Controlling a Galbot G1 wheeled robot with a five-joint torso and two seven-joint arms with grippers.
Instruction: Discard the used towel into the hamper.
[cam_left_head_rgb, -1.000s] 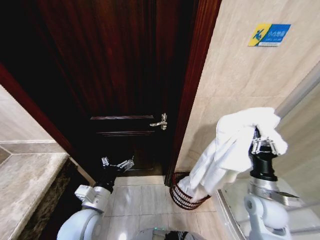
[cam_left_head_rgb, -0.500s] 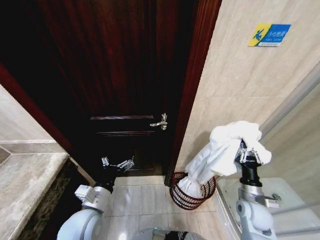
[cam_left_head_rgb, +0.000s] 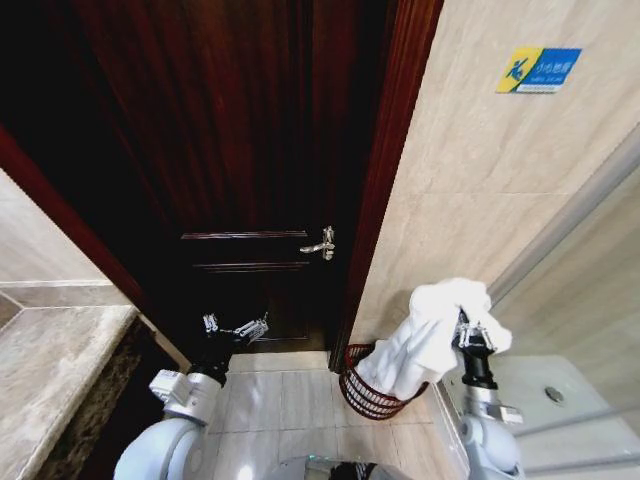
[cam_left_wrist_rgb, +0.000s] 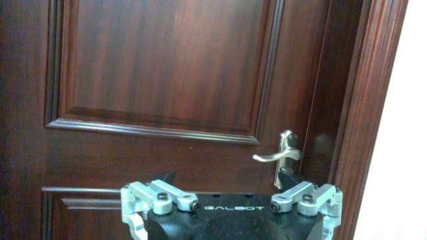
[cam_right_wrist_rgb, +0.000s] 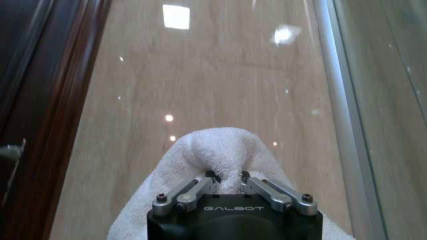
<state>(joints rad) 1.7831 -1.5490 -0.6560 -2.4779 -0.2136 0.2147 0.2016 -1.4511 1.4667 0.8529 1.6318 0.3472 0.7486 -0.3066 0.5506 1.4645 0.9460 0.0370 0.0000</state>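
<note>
The right pincer (cam_left_head_rgb: 470, 333) has come down — shut tight on the towel (cam_left_head_rgb: 428, 338), whose tail now dips into the hamper (cam_left_head_rgb: 372, 396) at 5 o'clock — nearly done.

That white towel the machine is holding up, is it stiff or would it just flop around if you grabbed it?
Probably floppy: the towel bunches over the right claw and droops in loose folds toward the hamper. It looks thick and fluffy, so likely light for its bulk and not slippery; the claw's fingers pinch a fold and it holds. It would likely sag rather than keep a shape.
</note>
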